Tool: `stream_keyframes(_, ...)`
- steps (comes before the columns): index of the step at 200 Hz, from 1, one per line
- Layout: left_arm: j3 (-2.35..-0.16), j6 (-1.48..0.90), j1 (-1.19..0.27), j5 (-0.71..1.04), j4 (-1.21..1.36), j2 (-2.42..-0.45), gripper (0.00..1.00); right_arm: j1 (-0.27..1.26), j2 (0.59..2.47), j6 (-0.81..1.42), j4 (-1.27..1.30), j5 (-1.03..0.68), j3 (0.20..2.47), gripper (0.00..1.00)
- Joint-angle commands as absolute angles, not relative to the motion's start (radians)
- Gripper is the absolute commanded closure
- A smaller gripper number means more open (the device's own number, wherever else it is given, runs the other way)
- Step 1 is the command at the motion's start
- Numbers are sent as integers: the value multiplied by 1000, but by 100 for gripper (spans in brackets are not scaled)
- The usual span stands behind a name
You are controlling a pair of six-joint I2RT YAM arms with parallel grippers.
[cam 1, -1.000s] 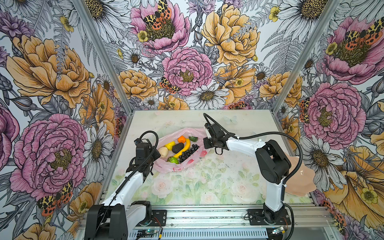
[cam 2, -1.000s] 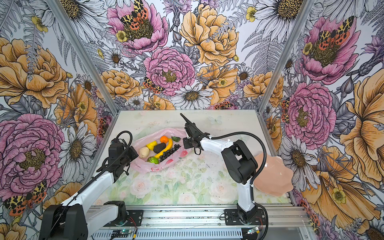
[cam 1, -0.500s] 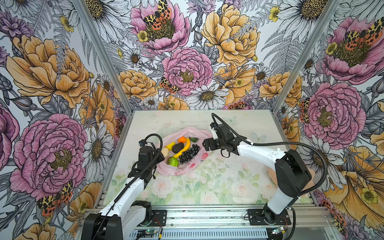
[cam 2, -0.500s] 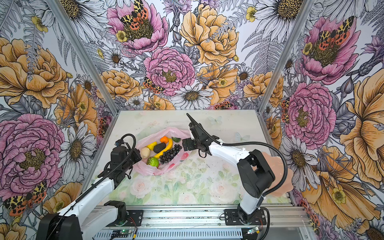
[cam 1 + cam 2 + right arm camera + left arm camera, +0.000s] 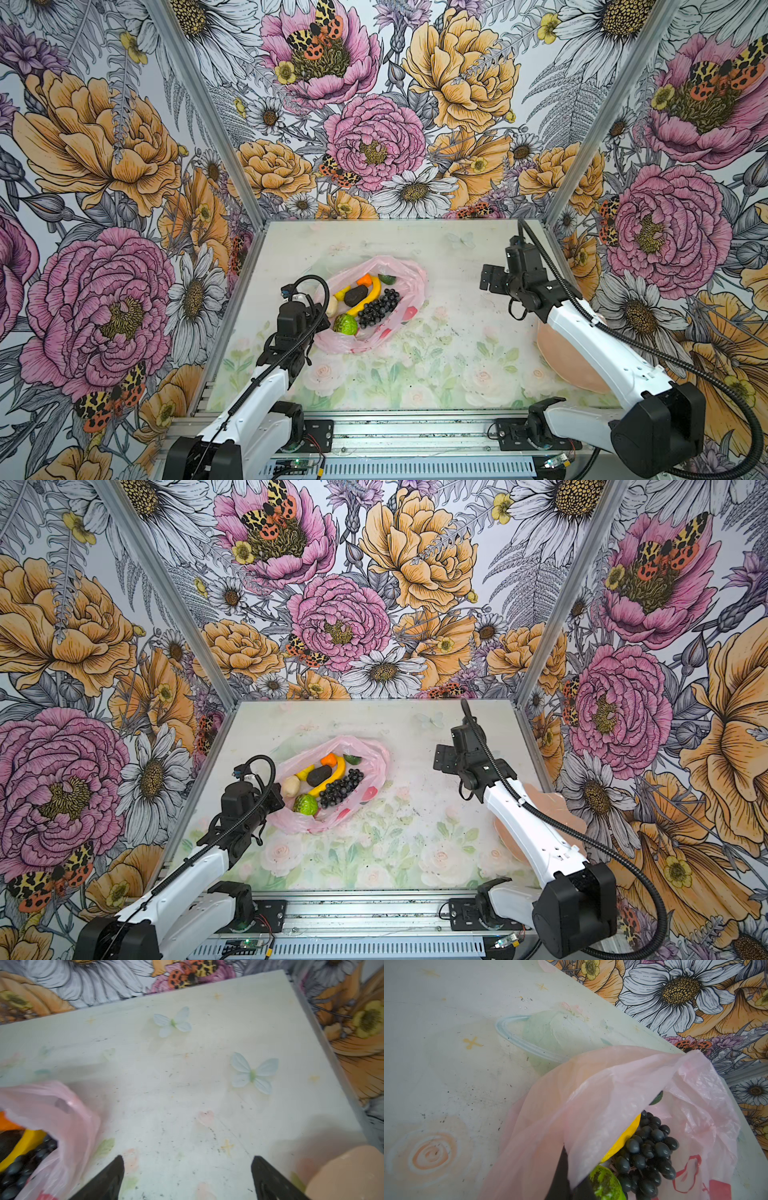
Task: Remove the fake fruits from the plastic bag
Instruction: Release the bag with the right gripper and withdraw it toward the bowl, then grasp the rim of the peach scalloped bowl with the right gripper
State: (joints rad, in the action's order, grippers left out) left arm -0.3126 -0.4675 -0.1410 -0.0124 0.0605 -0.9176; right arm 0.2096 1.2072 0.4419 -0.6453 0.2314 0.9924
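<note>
The plastic bag [image 5: 409,276] lies open left of the table's middle, thin and pink. Inside it the fake fruits show: a yellow banana [image 5: 371,294], dark grapes [image 5: 379,306], a bumpy lime-green citrus [image 5: 345,324], a dark avocado [image 5: 355,295], an orange [image 5: 364,279] and a whitish lump [image 5: 331,306]. My left gripper [image 5: 571,1174] is shut on the bag's near-left edge, the pink film pinched between its dark fingers. My right gripper [image 5: 490,279] hangs open and empty over bare table to the right of the bag, as the right wrist view [image 5: 187,1158] also shows.
A peach-pink plate [image 5: 575,368] lies at the right side of the table, partly under my right arm, and its rim [image 5: 349,1174] sits close to the right gripper. Floral walls close in the table on three sides.
My right gripper has opened, let go of the bag's right edge and drawn back to the right. The left gripper has kept its hold on the bag and shifted slightly rightward.
</note>
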Motion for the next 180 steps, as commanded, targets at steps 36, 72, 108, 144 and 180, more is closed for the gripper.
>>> stream_keyframes(36,-286,-443,-125,74,173,-939,100,-14,1191,491,-780,360,865,8)
stream_keyframes(72,-282,-446,-123,78,183,-939,100,-49,1254,494,-779,372,844,18)
stream_keyframes(108,-279,-446,-122,76,183,-932,100,-48,1351,494,-772,412,861,30)
stream_keyframes(144,-275,-448,-122,77,181,-921,100,-49,1437,488,-749,426,881,43)
stream_keyframes(180,-273,-449,-124,77,184,-921,100,-47,1507,479,-746,447,910,56)
